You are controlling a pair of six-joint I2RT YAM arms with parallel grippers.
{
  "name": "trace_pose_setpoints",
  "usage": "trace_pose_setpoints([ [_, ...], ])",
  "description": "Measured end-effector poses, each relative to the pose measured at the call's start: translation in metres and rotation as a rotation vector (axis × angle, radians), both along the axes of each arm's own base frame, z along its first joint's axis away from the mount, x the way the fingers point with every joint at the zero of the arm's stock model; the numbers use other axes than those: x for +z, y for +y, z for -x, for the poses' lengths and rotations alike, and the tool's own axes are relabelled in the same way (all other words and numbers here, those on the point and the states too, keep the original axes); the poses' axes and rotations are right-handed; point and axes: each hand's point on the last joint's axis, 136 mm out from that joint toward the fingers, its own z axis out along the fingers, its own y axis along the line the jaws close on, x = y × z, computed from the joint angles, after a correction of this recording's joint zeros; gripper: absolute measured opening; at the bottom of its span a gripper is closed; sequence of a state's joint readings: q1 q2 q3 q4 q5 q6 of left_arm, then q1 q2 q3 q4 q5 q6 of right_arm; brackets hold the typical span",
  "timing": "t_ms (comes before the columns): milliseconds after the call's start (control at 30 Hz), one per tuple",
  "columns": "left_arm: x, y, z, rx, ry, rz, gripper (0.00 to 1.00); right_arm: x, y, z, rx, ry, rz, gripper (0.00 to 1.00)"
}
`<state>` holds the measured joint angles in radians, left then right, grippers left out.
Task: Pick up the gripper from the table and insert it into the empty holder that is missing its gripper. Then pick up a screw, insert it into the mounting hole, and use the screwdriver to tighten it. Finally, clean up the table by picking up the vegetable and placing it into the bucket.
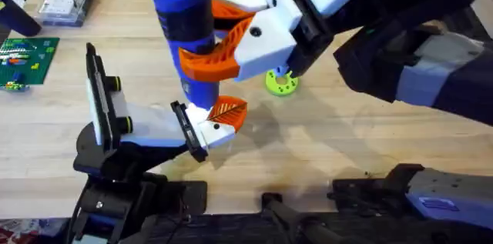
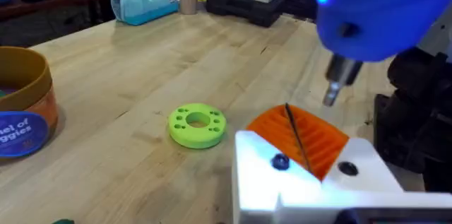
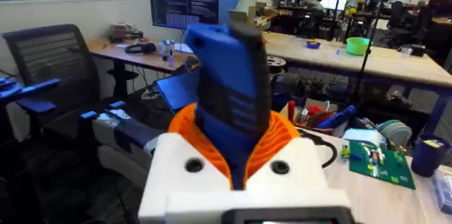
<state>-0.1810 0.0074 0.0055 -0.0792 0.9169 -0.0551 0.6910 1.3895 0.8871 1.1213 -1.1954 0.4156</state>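
The screwdriver (image 1: pixel 186 25), upright in the right pincer (image 1: pixel 231 40), blocks the space above the gripper (image 1: pixel 223 117) and holder (image 1: pixel 187 130). The lime-green disc (image 1: pixel 281 82) sits just beyond them. Open counter (image 1: pixel 362 136) lies to the right.

Bright-blue screwdriver (image 1: pixel 187 28), orange ribbed pads (image 1: pixel 212 63), lime-green disc (image 1: pixel 282 82), orange-and-blue bucket (image 2: pixel 22 104)

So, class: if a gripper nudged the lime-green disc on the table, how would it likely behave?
The lime-green disc lies flat, so it would probably slide, not roll. Its holes suggest light, stiff plastic. Tipping looks unlikely.
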Motion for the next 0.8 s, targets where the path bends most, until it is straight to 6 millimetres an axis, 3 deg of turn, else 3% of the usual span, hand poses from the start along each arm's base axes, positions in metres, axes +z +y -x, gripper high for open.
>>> trace_pose_setpoints([
  [533, 0.0, 0.0, 0.0, 0.0, -0.002, -0.001, 0.016, -0.021, 0.01, -0.012, -0.003, 0.048, 0.045, 0.046],
  [800, 0.0, 0.0, 0.0, 0.0, -0.003, -0.001, 0.016, -0.023, 0.01, -0.012, -0.003, 0.048, 0.047, 0.046],
])
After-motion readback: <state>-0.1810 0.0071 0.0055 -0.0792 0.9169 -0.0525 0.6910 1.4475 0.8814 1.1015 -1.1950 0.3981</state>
